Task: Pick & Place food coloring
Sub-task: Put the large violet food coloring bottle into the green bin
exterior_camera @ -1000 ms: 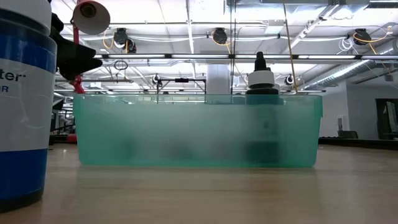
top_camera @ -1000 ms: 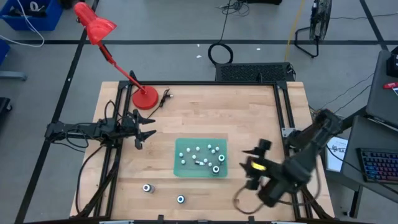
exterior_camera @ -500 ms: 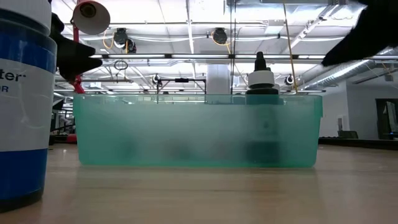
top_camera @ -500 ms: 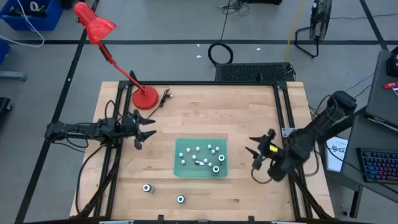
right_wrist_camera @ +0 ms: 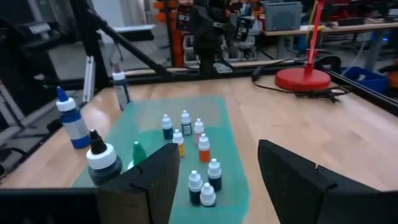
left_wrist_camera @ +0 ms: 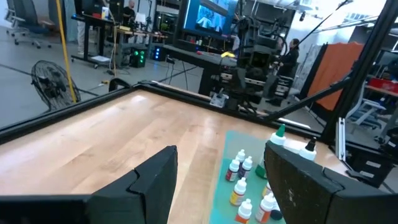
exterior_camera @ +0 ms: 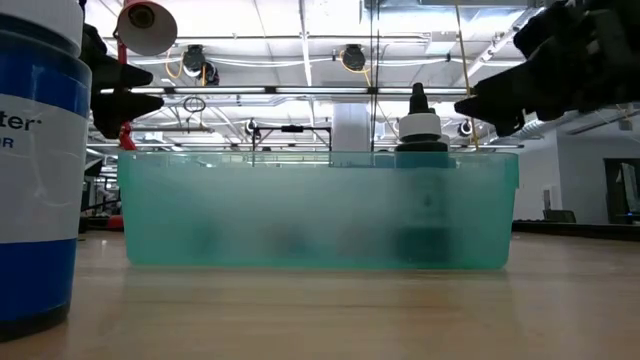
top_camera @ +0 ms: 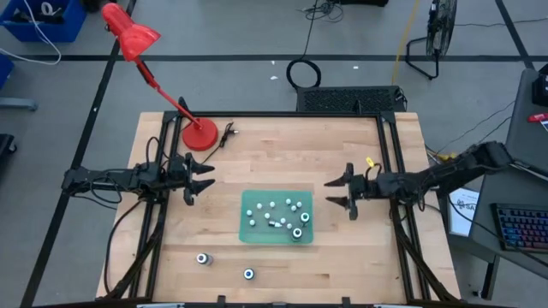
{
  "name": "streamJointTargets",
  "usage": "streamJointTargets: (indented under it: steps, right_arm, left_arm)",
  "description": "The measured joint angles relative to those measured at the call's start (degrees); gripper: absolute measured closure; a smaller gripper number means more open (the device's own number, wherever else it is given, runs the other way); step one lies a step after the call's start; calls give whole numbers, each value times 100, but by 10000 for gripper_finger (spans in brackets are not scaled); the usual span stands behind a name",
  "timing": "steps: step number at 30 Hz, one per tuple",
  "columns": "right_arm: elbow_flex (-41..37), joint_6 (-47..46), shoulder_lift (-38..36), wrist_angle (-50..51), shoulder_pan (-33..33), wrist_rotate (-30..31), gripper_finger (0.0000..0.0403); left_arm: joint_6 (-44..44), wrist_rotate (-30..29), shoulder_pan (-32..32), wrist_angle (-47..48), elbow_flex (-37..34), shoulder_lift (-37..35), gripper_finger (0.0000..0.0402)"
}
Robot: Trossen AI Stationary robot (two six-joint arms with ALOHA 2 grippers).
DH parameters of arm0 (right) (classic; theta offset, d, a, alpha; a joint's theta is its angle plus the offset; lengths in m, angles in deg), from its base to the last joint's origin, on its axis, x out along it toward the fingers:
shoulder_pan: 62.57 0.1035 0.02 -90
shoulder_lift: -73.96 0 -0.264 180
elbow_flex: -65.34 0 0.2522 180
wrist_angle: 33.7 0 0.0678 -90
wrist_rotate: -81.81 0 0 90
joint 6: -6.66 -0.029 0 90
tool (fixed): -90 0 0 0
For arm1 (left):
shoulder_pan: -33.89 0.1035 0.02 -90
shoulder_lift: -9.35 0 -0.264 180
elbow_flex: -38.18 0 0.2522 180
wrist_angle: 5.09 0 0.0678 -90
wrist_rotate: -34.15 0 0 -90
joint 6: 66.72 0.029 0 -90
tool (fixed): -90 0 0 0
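Green tray (top_camera: 257, 231) is holding most small bottles (top_camera: 276, 208), two larger ones standing on the desk (top_camera: 282, 154); right gripper (top_camera: 341, 192), wide and empty, is pointing level to the right of the tray.

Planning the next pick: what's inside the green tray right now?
The green tray holds about ten small food coloring bottles standing loosely, plus two larger bottles near one corner. Its frosted wall hides their bases in the low view. Both claws hover outside it.
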Motion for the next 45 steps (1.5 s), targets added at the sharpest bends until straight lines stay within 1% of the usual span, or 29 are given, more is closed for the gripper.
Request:
streamJointTargets:
  steps: [2, 4, 6, 9, 11, 15, 20, 22, 24, 27, 30, 32, 35, 37, 40, 42, 45]
  right_arm:
    - [-140, 26, -191, -43, -398, -420, 195]
    - [-258, 133, -456, -38, -739, -628, 195]
    - [-397, 242, -809, -47, -1000, -754, 195]
    - [-602, 311, -1480, 106, -1247, -777, 195]
    - [-665, 330, -2019, 585, -1339, -776, 195]
    - [-665, 267, -3031, 1872, -1406, -731, 195]
    - [-652, 152, -4157, 3447, -1413, -204, 195]
    - [-654, 175, -4497, 3704, -1413, -94, 195]
    - [-655, 237, -4721, 3840, -1413, -40, 195]
    - [-661, 170, -4808, 3833, -1413, -39, 195]
    - [-661, 101, -4766, 3750, -1413, -35, 195]
    - [-665, 97, -4770, 3697, -1413, -27, 195]
    - [-665, 90, -4767, 3676, -1413, -26, 195]
    - [-665, 90, -4768, 3653, -1413, -26, 195]
    - [-665, 90, -4768, 3636, -1411, -26, 195]
    - [-665, 90, -4768, 3619, -1411, -26, 195]
    - [-665, 90, -4768, 3553, -1411, -22, 195]
  left_arm:
    - [19, 0, 0, -2, 0, 0, 160]
    - [20, 0, 0, -2, 0, 0, 160]
    - [20, 0, 0, -2, 0, 0, 160]
    - [-14, 0, 0, 1, 0, 0, 160]
    - [-126, 3, 0, 0, 0, 0, 160]
    - [-151, 0, 0, 47, 0, 0, 160]
    - [-190, 0, 2, 81, 0, 0, 160]
    - [-293, -4, 2, 81, 0, 0, 160]
    - [-259, -55, 2, 82, 0, 0, 160]
    - [-232, -200, 4, 83, 0, 0, 160]
    - [-535, -160, 4, 84, 0, 0, 160]
    - [-683, 83, 4, 56, 0, 0, 160]
    - [-1208, 944, -17, 28, 133, 41, 160]
    - [-1528, 1378, -127, 51, 436, 248, 160]
    - [-1469, 1523, -440, 140, 1074, 865, 160]
    - [-1240, 1575, -753, 124, 1638, 1525, 160]
    - [-863, 1626, -1408, 239, 2626, 2799, 160]
